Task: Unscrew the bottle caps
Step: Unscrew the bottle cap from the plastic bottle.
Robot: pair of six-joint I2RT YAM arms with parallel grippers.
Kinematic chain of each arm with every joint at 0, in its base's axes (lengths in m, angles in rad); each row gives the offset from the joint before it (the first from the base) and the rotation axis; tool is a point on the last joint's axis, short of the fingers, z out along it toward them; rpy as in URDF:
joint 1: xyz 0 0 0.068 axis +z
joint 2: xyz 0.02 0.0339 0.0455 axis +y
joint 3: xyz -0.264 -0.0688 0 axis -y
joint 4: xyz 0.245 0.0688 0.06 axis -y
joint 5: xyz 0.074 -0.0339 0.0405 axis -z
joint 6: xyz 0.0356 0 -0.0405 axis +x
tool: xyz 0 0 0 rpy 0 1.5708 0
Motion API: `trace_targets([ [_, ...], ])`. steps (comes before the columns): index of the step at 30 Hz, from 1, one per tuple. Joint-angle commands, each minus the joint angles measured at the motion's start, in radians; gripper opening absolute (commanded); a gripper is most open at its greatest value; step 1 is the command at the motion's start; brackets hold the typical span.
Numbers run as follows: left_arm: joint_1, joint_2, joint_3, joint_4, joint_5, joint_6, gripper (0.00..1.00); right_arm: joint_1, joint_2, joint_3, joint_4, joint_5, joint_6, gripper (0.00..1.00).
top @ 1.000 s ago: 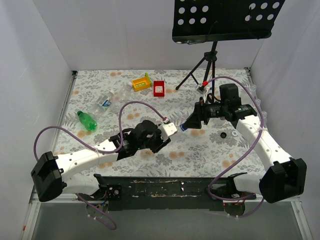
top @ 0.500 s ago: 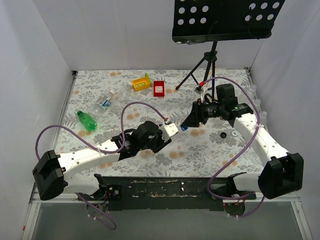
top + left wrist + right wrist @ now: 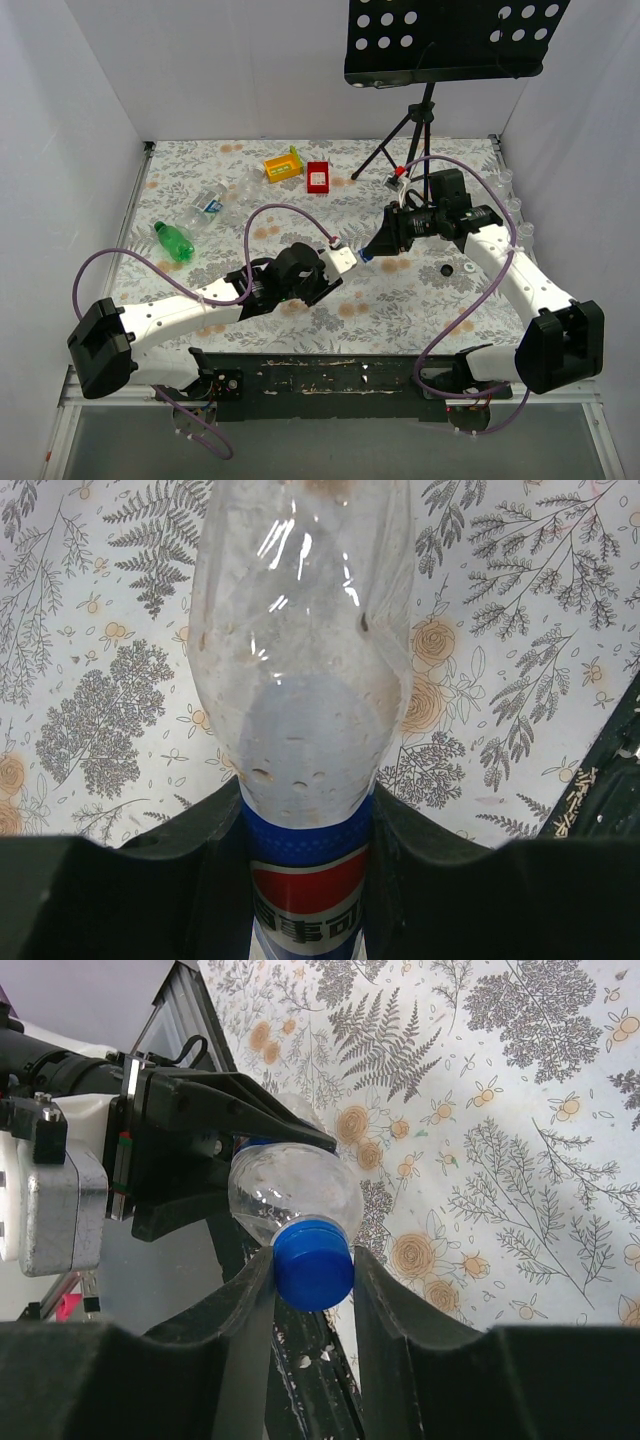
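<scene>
Nearest us, the left arm [image 3: 190, 310] reaches low over the table [image 3: 420, 300], its jaws clamped round the Pepsi bottle [image 3: 300, 670] at the label, holding it above mid-table. The bottle's long axis runs on toward the right arm [image 3: 500, 260], whose jaws, levelled along that axis, are closed on the blue cap [image 3: 313, 1263] from both sides. We judge the twist is theirs.
</scene>
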Motion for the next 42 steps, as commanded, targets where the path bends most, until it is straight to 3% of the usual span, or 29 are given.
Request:
trace_targets([
  [1,-0.004,-0.017,0.021,0.023,0.007,-0.003,0.05,0.008,-0.001,0.046,-0.023,-0.055,-0.060,0.27],
  [5,-0.001,-0.043,0.001,0.030,0.101,-0.017,0.05,0.008,-0.004,0.075,-0.093,-0.177,-0.273,0.15],
  [8,0.023,-0.060,0.002,-0.003,0.236,-0.037,0.05,0.017,-0.002,0.123,-0.234,-0.248,-0.568,0.10],
  [13,0.149,-0.091,-0.001,-0.033,0.661,-0.095,0.06,0.089,-0.004,0.202,-0.475,-0.143,-1.073,0.11],
  [20,0.269,-0.057,0.005,-0.104,1.025,-0.101,0.06,0.120,-0.021,0.255,-0.507,-0.086,-1.243,0.12],
  [26,0.276,0.020,0.028,-0.148,1.053,-0.077,0.06,0.123,-0.029,0.250,-0.497,-0.072,-1.212,0.13],
  [37,0.278,0.026,0.039,-0.159,0.935,-0.055,0.06,0.121,-0.042,0.218,-0.432,-0.078,-1.094,0.18],
  [39,0.276,0.023,0.041,-0.171,0.877,-0.049,0.06,0.114,-0.041,0.215,-0.383,-0.083,-1.006,0.28],
  [42,0.275,0.002,0.038,-0.178,0.785,-0.035,0.06,0.091,-0.039,0.209,-0.298,-0.092,-0.854,0.53],
])
